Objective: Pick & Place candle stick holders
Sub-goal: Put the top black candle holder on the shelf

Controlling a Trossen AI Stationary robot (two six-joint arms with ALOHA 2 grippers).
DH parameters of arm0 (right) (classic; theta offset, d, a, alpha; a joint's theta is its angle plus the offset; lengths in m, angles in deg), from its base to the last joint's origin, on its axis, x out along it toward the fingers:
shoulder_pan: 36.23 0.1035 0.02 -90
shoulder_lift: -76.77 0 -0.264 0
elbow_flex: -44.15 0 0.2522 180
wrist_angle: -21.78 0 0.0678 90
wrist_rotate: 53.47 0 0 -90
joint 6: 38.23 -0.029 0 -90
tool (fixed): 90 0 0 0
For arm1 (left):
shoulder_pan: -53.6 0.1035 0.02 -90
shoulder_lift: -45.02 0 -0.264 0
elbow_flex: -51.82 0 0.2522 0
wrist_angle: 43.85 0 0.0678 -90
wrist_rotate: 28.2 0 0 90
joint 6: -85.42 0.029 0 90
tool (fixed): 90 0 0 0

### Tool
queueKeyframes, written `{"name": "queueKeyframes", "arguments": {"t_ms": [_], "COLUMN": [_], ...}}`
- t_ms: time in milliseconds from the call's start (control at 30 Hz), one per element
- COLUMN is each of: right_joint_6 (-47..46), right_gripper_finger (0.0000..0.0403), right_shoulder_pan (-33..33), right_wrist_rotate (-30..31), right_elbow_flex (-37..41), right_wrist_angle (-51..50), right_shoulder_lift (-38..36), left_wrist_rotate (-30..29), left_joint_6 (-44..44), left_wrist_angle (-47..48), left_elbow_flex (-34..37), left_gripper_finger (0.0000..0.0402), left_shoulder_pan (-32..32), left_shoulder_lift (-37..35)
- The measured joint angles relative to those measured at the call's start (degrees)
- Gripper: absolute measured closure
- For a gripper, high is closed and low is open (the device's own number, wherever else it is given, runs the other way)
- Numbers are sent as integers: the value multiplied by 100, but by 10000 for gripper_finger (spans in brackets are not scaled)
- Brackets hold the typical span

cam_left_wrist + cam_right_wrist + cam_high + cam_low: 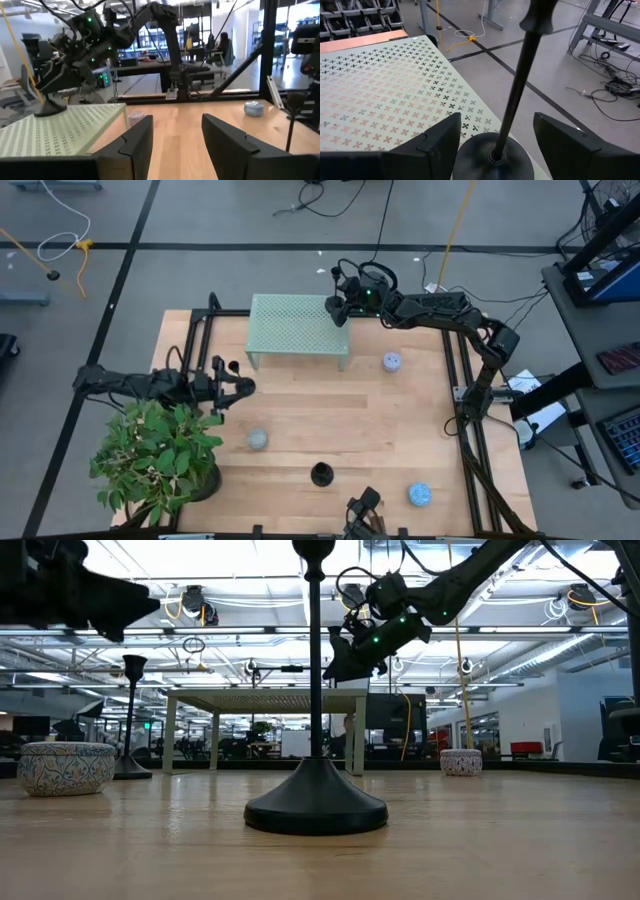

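One black candle stick holder (492, 159) stands on its disc base on the far right corner of a pale green perforated stand (298, 330). My right gripper (495, 142) is open there. Its fingers stand on either side of the thin stem (520, 80) without touching it. A second holder (320, 474) stands on the table near the front edge and looms large in the low view (315, 802). A third holder (232, 366) stands at the left, just beyond my left gripper (240, 387), which is open and empty (172, 145).
A potted plant (155, 460) fills the near left corner. Small patterned bowls sit at the right of the stand (392, 361), left of centre (258, 439) and near the front right (419, 495). Black frame rails (465, 395) run along the table's sides.
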Motion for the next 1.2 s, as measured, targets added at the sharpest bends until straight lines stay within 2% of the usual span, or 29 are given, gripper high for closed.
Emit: {"name": "queueKeyframes", "arguments": {"t_ms": [200, 433, 700, 867, 967, 1200], "right_joint_6": [23, 300, 299, 299, 299, 299], "right_gripper_finger": [160, 158, 159, 159, 160, 159], "right_shoulder_pan": [0, 0, 35, 113, 216, 487], "right_wrist_rotate": [2, 0, -11, -13, -15, -18], "right_elbow_flex": [0, 2, 2, 2, 2, 2], "right_wrist_angle": [-112, -869, -1661, -2095, -2344, -2657], "right_shoulder_lift": [-68, -497, -1003, -1204, -1247, -1250], "left_wrist_rotate": [-67, -519, -1286, -1983, -2375, -2500], "left_joint_6": [396, 513, 349, -3, -506, -2014], "left_wrist_angle": [409, 1766, 2725, 3483, 4092, 4856], "left_elbow_flex": [-787, -1918, -2639, -2989, -3164, -3223], "left_gripper_finger": [224, 224, 224, 225, 233, 265], "left_shoulder_pan": [0, 0, -8, -124, -192, -240], "left_shoulder_lift": [863, 1683, 2073, 2081, 2081, 2081]}}
